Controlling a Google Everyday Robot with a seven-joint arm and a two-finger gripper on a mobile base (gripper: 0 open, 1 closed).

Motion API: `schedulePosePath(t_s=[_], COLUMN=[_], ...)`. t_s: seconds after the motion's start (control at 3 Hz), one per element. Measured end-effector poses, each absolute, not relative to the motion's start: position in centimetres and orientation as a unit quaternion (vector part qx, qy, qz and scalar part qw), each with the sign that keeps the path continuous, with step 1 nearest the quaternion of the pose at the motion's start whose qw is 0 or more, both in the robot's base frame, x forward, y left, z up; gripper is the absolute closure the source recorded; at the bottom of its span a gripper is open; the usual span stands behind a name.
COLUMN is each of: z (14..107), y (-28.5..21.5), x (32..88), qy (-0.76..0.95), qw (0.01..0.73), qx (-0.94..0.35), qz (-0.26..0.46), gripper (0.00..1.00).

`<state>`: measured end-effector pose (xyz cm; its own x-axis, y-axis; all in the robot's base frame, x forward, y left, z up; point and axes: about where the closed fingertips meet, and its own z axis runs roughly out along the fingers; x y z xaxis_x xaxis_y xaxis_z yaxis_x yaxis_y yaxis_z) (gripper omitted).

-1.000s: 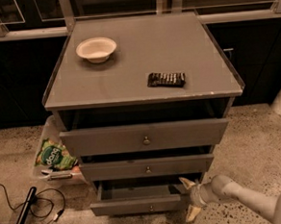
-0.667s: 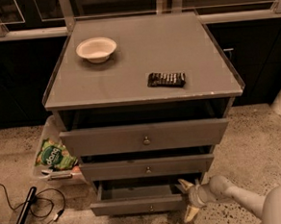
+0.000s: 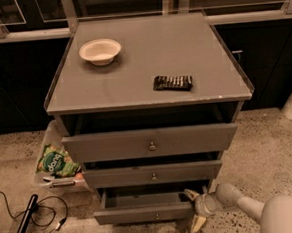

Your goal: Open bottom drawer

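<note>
Three grey drawers are sitting below the table top's front edge, and the bottom drawer, the slimmest, is standing partly pulled out. The gripper is hovering at its right end, under the front right corner, fingers spread wide and gripping nothing I can make out. A white bowl is resting near the back left corner.

Jaws right of bottom drawer.

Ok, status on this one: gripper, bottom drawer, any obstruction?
Gripper low at the right front corner of the bottom drawer, open. Drawer partway out. Nothing visible blocking it.
</note>
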<state>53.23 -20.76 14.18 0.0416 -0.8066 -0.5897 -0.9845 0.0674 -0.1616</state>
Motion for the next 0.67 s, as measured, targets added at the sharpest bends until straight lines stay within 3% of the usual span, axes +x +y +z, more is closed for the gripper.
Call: schedulePosePath(t_s=[0.33, 0.67], z=[14.3, 15.4], y=[-20.7, -20.3], x=[53.2, 52.9], qy=[0.674, 0.668], qw=[0.281, 0.283], qx=[-0.664, -0.671], qz=[0.159, 0.155], gripper=[0.11, 0.34])
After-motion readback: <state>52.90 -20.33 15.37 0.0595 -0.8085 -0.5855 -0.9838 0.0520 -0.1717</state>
